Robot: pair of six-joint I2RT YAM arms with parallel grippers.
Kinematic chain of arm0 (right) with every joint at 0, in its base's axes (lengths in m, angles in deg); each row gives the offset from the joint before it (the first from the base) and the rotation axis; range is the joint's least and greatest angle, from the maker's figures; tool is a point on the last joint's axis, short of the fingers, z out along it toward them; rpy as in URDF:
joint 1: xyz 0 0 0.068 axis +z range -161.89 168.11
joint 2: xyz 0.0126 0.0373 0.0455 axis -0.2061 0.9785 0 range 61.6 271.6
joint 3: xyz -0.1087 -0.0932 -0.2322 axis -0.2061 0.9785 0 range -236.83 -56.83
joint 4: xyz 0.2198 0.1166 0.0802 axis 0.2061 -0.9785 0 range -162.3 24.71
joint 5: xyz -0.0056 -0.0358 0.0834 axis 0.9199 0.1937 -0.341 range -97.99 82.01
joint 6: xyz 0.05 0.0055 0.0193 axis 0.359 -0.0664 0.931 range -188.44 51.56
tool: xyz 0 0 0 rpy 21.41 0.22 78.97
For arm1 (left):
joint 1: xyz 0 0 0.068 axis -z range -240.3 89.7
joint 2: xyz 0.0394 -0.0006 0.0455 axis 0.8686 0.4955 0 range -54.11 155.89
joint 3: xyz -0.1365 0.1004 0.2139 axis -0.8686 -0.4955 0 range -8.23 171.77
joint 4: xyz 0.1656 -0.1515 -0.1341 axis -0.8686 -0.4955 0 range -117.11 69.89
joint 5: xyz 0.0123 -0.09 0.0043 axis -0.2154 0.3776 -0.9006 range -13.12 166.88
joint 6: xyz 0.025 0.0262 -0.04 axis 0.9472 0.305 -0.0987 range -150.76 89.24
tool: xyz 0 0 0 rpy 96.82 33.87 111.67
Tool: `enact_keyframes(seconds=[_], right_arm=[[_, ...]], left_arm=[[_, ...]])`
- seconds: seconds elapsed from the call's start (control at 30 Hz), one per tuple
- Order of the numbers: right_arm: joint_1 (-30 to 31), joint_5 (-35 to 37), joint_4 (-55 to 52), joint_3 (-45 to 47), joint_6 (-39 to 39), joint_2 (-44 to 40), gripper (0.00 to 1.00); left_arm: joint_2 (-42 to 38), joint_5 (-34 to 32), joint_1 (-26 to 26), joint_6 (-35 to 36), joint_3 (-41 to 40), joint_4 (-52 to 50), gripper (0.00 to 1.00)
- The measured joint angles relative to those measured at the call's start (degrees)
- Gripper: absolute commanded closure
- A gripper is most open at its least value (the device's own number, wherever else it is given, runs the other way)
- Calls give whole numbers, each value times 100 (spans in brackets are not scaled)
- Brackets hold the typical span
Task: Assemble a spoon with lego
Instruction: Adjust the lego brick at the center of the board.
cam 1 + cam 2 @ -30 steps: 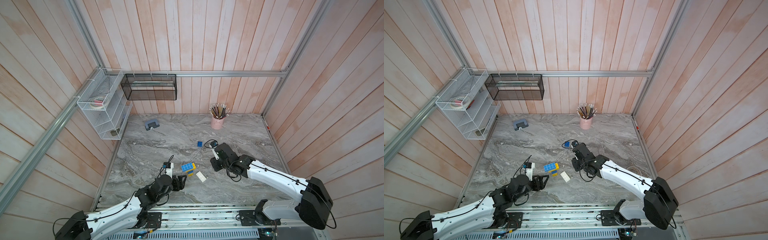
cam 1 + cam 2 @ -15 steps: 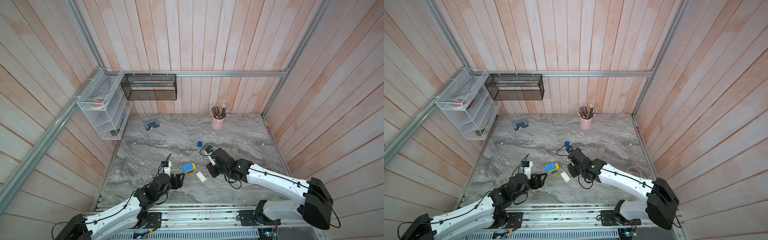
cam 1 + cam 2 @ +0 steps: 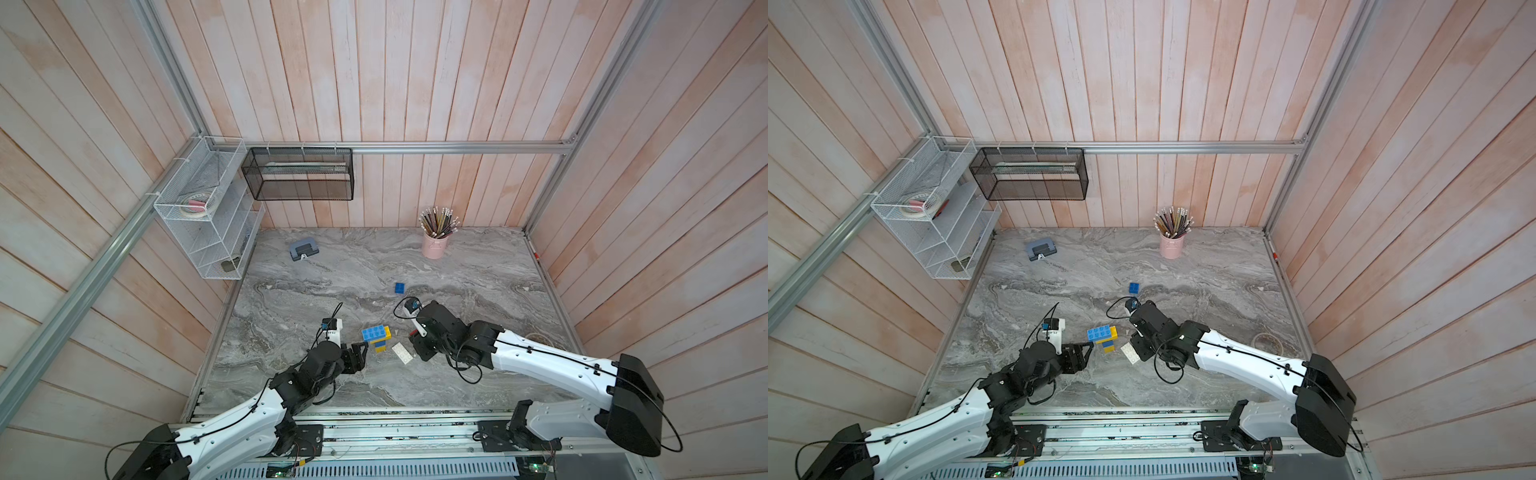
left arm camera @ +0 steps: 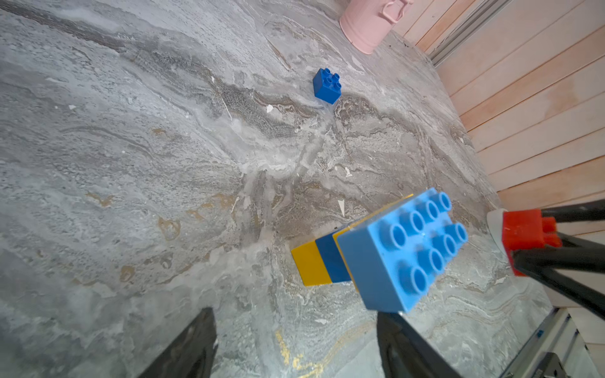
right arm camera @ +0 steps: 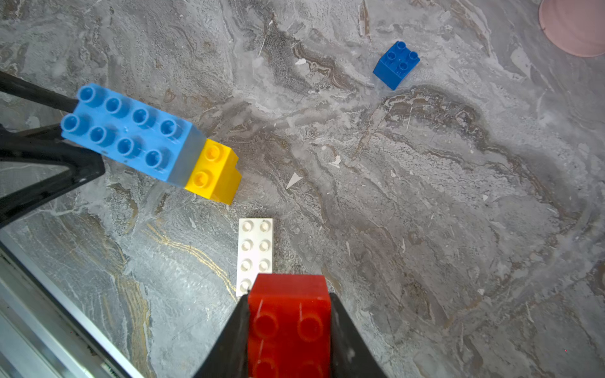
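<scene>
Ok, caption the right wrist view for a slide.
Right hand holds red brick near white brick and part-built spoon.

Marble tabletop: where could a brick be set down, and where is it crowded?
Bare: the wide stretch between hole punch and dark blue brick; the right side between pencil cup and tape ring. Crowded: near centre, around the brick assembly, white plate and red brick.

Glossy smooth plastic on the red brick pinched in my right hand, same sheen on the light blue brick, over a matt, veined stone-look counter.
</scene>
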Motion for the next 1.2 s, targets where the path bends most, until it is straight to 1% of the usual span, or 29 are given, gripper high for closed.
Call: enact_keyframes(seconds=[0.27, 0.63, 0.87, 1.03, 1.2], right_arm=[[173, -28, -15, -37, -151, 15, 81], [378, -402, 7, -177, -662, 116, 81], [387, -737, 31, -313, -1047, 190, 82], [389, -927, 22, -527, -1283, 463, 82], [389, -997, -109, -844, -1508, 857, 83]], left_arm=[[98, 52, -125, 94, 63, 42, 21], [505, 186, -201, 264, 306, 223, 21], [503, 267, -304, 352, 313, 240, 21], [476, 306, -337, 389, 313, 232, 21], [129, 393, -337, 385, 313, 116, 18]])
